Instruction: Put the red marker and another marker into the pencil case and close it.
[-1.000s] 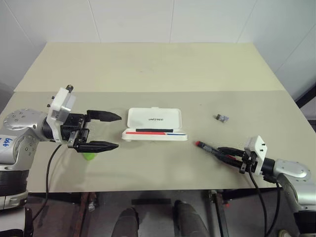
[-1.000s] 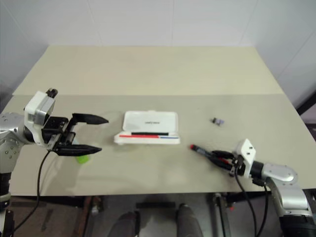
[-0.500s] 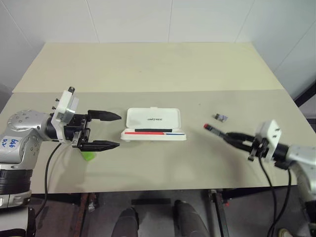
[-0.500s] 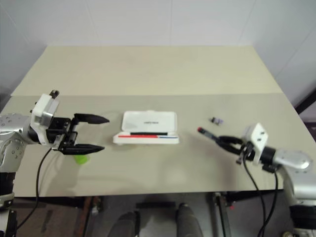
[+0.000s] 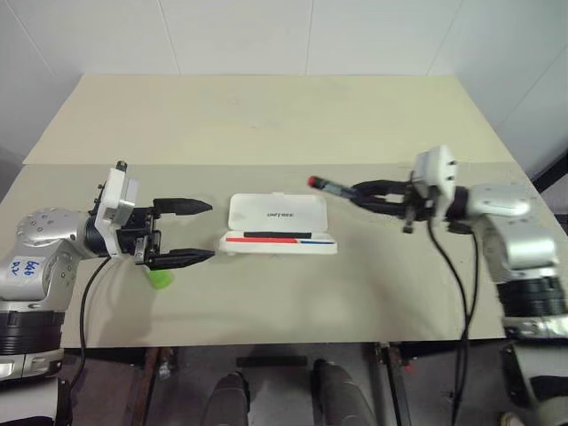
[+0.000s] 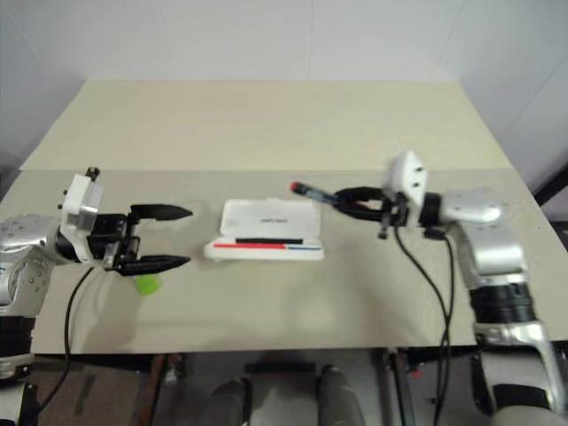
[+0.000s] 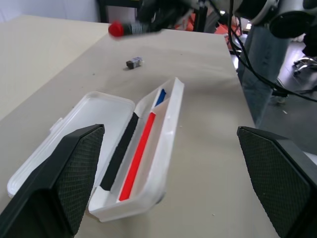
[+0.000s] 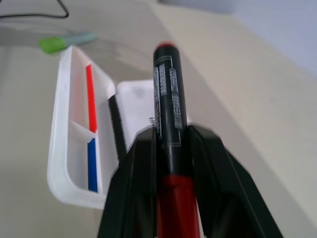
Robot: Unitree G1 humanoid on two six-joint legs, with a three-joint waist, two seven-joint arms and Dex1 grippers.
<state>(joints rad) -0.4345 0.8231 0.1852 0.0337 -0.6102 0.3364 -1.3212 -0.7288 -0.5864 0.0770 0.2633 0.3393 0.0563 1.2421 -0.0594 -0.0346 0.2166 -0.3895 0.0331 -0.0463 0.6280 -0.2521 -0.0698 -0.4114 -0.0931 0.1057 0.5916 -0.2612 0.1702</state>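
Pencil case (image 5: 279,224) sits open on the bench (image 5: 266,115). Right gripper (image 5: 359,190) has its fingers clamped on the red marker (image 5: 330,185), held in the air just right of the case. Left gripper (image 5: 201,232), fingers wide apart, hangs left of it, above the green marker (image 5: 160,280).

Green marker (image 5: 161,279) partly hidden under left tool (image 5: 201,232); small dark object (image 7: 134,62) on table too small to identify.
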